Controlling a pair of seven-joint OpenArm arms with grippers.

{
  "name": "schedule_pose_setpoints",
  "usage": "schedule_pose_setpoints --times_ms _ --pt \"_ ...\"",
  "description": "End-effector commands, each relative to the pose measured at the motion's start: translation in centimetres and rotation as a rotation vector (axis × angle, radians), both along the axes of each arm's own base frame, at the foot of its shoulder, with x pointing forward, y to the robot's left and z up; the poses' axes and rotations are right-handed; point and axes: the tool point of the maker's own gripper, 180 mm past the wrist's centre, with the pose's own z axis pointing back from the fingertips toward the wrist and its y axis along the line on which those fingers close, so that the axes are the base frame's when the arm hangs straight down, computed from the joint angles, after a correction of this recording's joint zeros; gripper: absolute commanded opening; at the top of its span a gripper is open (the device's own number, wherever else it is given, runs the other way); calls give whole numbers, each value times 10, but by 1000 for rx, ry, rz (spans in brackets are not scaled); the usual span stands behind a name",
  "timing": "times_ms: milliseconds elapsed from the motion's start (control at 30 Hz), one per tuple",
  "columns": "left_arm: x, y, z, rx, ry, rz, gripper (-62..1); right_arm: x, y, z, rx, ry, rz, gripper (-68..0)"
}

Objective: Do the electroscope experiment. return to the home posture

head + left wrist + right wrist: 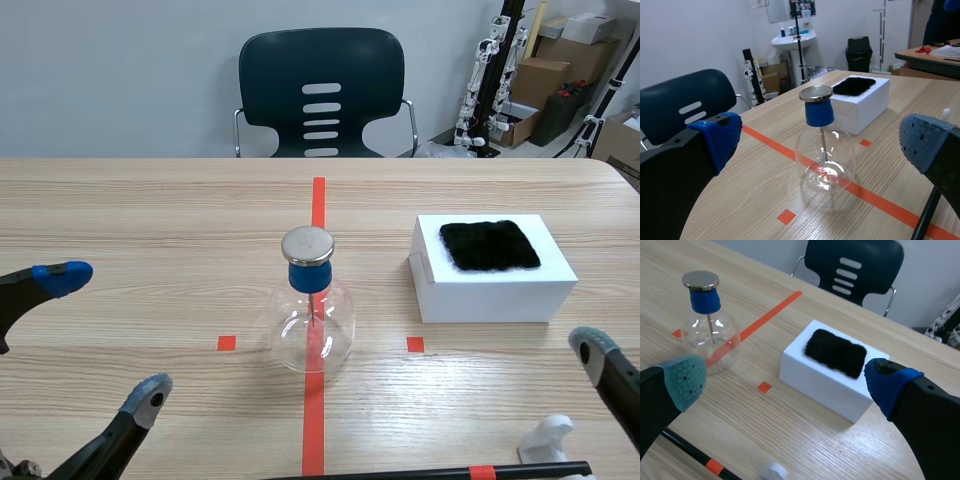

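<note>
The electroscope, a clear glass flask with a blue stopper and a flat metal disc on top, stands upright on the central tape line. My left gripper is raised at the near left of the table, open, with nothing between its fingers. In the left wrist view the electroscope stands ahead of the open left gripper. At the near right, one finger of the right arm shows. In the right wrist view the right gripper is open and empty. A black rod with an orange band lies along the near table edge.
A white box topped with a black fur patch sits right of the flask. A small white stand is at the near right by the rod's end. A dark chair stands behind the table's far edge.
</note>
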Motion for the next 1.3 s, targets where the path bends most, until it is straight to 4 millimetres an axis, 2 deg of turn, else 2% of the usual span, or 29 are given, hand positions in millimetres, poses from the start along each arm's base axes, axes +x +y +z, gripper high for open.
schedule_pose_setpoints --times_ms 0,267,700,900,1267 --pt "-2 0 8 -8 -7 -10 14 2 0 14 20 -48 11 4" --pt "-6 -2 27 2 -23 -40 14 -4 0 24 57 -53 61 4" --pt "-12 2 24 49 -1 -68 14 -7 5 19 13 -39 103 4" --pt "-5 11 33 -3 4 -32 14 -7 5 19 14 -40 103 4" --pt "-6 15 32 0 15 -25 14 -7 5 20 16 -43 103 4"
